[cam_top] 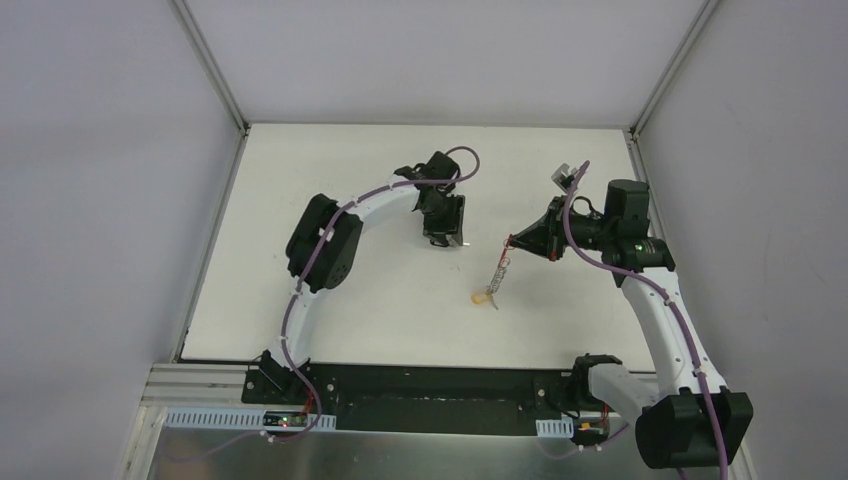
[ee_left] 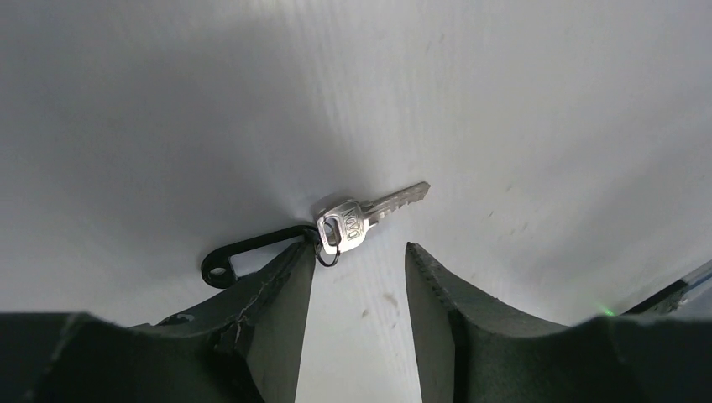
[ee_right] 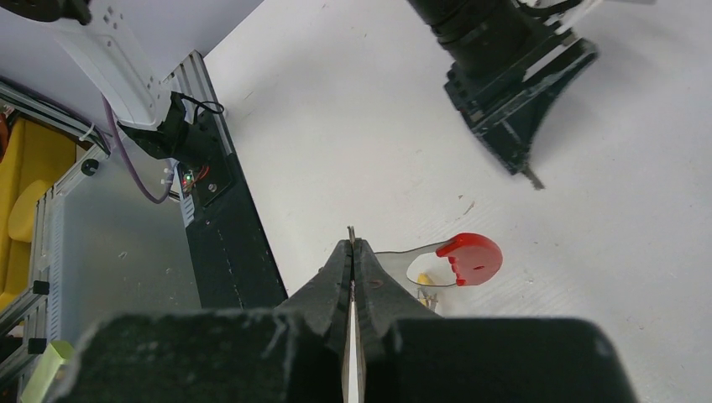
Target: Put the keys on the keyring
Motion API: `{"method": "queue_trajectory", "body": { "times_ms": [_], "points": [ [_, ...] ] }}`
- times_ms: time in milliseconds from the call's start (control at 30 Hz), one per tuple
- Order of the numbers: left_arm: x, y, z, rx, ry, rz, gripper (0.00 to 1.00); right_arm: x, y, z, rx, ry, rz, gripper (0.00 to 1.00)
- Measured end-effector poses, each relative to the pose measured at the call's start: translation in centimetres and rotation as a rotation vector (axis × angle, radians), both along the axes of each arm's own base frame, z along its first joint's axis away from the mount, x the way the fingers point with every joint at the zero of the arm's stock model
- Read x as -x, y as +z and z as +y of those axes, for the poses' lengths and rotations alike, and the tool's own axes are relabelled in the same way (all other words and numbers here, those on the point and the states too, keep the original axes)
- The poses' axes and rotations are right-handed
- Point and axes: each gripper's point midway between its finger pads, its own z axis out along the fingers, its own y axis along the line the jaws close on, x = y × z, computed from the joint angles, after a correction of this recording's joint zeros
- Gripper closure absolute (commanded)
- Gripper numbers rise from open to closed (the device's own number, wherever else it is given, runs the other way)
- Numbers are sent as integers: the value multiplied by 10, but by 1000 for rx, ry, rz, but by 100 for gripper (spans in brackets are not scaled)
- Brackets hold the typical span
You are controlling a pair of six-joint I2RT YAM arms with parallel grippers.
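Observation:
My right gripper is shut on the thin grey end of the strap of the keys, above the middle of the table. The bunch hangs down to its yellow-headed key, at the table. In the right wrist view the jaws pinch the grey strap, and its red end curls to the right above the yellow key. My left gripper points down at the table, open and empty. The black oval keyring lies at its left fingertip, joined by a small ring to a lone silver key.
The black base rail and the aluminium frame run along the near edge. Grey walls close the table on three sides. The left arm's gripper shows at the top right of the right wrist view.

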Motion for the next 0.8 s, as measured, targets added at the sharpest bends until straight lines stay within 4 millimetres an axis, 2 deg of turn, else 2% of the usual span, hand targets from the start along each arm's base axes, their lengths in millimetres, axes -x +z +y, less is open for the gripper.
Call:
{"method": "queue_trajectory", "body": {
  "times_ms": [167,233,400,467,800],
  "points": [
    [38,1,33,-59,-74,14,53,0,-1,0,0,1,-1,100],
    [42,9,39,-67,-108,-9,53,1,-4,0,1,1,5,100],
    [37,41,41,-50,-194,-127,54,2,-7,0,2,1,13,100],
    [33,46,43,-60,-220,-165,56,2,-7,0,2,1,13,100],
    [27,32,50,-124,-345,-224,63,2,-7,0,1,0,13,100]
  ]
}}
